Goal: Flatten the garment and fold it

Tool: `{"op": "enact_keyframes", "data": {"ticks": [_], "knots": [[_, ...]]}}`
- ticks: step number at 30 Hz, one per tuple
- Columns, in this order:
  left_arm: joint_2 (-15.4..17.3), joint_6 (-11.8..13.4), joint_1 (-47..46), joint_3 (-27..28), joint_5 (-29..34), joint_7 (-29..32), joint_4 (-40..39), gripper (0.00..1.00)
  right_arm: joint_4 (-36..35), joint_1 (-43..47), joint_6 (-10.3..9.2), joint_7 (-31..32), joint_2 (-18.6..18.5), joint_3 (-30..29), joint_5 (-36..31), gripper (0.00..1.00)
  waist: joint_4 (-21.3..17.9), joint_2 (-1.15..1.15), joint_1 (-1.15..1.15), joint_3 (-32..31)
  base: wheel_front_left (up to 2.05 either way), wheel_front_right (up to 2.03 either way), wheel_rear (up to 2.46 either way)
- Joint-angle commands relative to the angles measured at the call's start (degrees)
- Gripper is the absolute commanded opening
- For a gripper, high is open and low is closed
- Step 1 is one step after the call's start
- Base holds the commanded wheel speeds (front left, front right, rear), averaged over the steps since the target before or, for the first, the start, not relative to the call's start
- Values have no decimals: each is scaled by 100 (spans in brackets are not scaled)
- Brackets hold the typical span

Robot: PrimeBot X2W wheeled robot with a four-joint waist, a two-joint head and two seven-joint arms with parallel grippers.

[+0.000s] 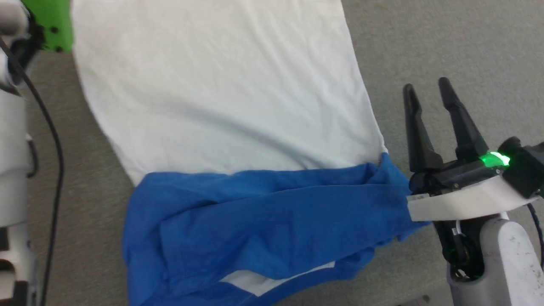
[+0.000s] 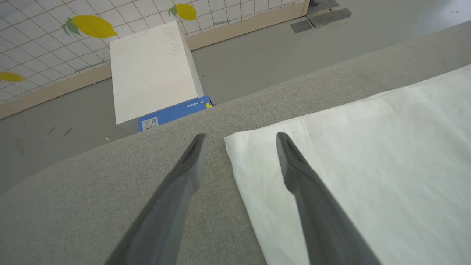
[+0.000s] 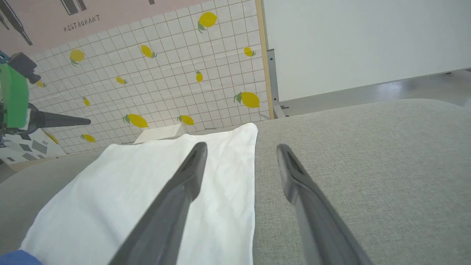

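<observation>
The garment [image 1: 221, 85] lies spread on a grey fabric surface [image 1: 446, 38], white body flat, blue sleeves [image 1: 263, 221] bunched in folds along its near end. My right gripper [image 1: 427, 87] hovers open just right of the garment's edge, beside the blue sleeve's end. In the right wrist view its fingers [image 3: 241, 146] straddle the white edge [image 3: 147, 184], one over cloth and one over grey surface. My left gripper [image 2: 241, 137] stands open over a hemmed corner of the white cloth [image 2: 368, 165], holding nothing. Its green body and a dark finger [image 3: 62, 120] show far left.
The grey surface's edge [image 2: 257, 95] runs just beyond the left gripper; below it are grey floor and a white box with a blue label [image 2: 151, 70]. A lemon-patterned tiled wall [image 3: 165, 73] and a white panel [image 3: 368, 44] stand behind. My left arm and its cable [image 1: 55, 161] run down the left.
</observation>
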Motion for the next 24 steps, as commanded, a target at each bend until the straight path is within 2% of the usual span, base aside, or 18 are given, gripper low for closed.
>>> {"op": "enact_keyframes", "data": {"ticks": [1, 5, 11, 15, 17, 18, 19, 20, 24], "knots": [[155, 142, -162, 30, 117, 209, -8, 100, 52, -109, -8, -63, 12, 67, 54, 100, -589, 0, -1, 596, 0, 0, 0], [337, 509, -330, 193, 173, 918, -104, 100, 168, -204, -8, -189, 13, 192, 148, 100, -768, 0, -1, 820, 0, 0, 0], [583, 924, -243, 372, 273, 1607, -424, 100, 345, -309, -8, -362, 13, 308, 227, 100, -899, 0, -1, 1045, 0, 0, 0], [869, 1027, -136, 334, 528, 1786, -632, 100, 422, -412, -8, -426, 13, 433, 274, 100, -919, 0, -1, 1124, 0, 0, 0], [888, 1069, -87, 331, 527, 1955, -680, 100, 451, -455, -8, -439, 13, 474, 268, 100, -903, 0, -1, 1146, 0, 0, 0], [892, 1071, -65, 310, 531, 2027, -720, 76, 464, -473, -8, -437, 13, 481, 249, 100, -888, 0, -1, 1153, 0, 0, 0], [894, 1063, -42, 275, 537, 2094, -794, 25, 480, -497, -8, -433, 13, 479, 229, 100, -871, 0, -1, 1160, 0, 0, 0], [888, 1055, -26, 262, 522, 2137, -846, 0, 486, -517, -8, -430, 13, 477, 214, 100, -858, 0, -1, 1167, 0, 0, 0], [815, 992, 8, 242, 347, 2297, -971, 0, 474, -684, -8, -332, 13, 505, 64, 100, -786, 0, -1, 1210, 0, 0, 0]]}}
